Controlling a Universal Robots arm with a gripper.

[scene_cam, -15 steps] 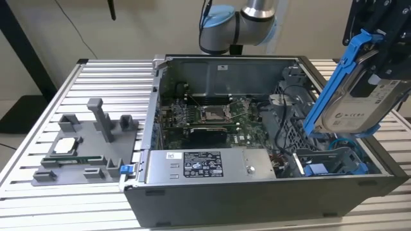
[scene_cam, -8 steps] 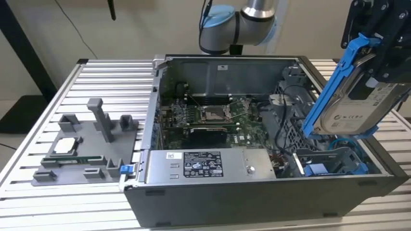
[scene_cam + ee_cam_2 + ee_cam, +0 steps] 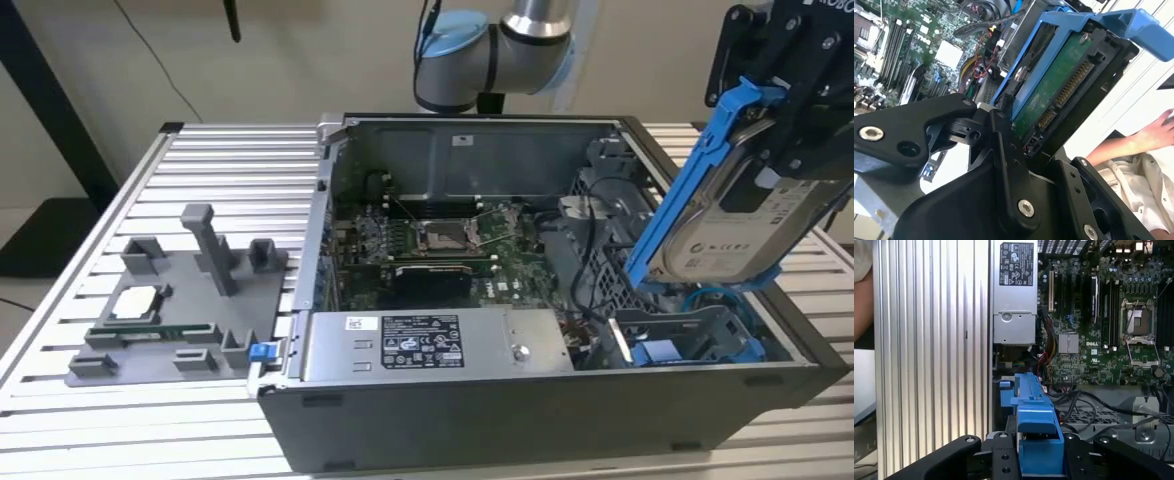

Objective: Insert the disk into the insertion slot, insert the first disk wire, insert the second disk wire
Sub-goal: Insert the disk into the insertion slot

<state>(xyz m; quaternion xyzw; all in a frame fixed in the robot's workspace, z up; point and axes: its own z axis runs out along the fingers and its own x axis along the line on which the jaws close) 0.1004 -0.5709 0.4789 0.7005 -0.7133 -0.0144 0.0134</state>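
The disk (image 3: 738,215) is pinched by the gripper (image 3: 790,118) over the insertion slot (image 3: 663,350); its circuit board (image 3: 1054,95) is seen in the second wrist view.

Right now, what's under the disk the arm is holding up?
The open insertion slot with its blue side pieces sits below the tilted disk. The disk's lower end hides the slot's far part.

Label print on disk (image 3: 738,232), power supply (image 3: 424,345), unreadable
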